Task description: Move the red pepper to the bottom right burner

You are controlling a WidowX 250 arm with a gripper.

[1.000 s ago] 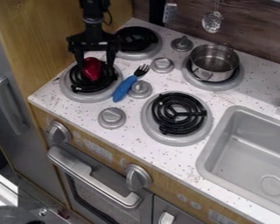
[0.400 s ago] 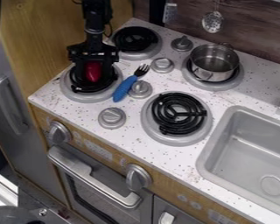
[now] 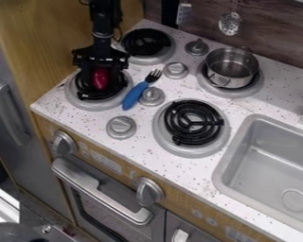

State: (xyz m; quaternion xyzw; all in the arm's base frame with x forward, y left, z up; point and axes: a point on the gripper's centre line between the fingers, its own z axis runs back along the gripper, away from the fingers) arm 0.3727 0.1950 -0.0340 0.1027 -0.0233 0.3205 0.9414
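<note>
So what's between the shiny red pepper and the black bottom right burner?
The camera view shows a blue-handled fork and a round grey knob between the pepper and burner.

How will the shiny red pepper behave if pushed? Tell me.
The shiny red pepper may be slippery, given its glossy surface. Its rounded body would probably roll, though the ridged black burner coil beneath might check it.

pepper (image 3: 100, 79): red | fork handle (image 3: 134, 96): blue | countertop (image 3: 243, 106): white, dark-speckled | burner coils (image 3: 208, 123): black | drip pans (image 3: 160, 133): grey | saucepan (image 3: 232, 71): silver | sink (image 3: 268, 158): grey | backsplash (image 3: 274, 42): dark brown, wood-grained
</note>
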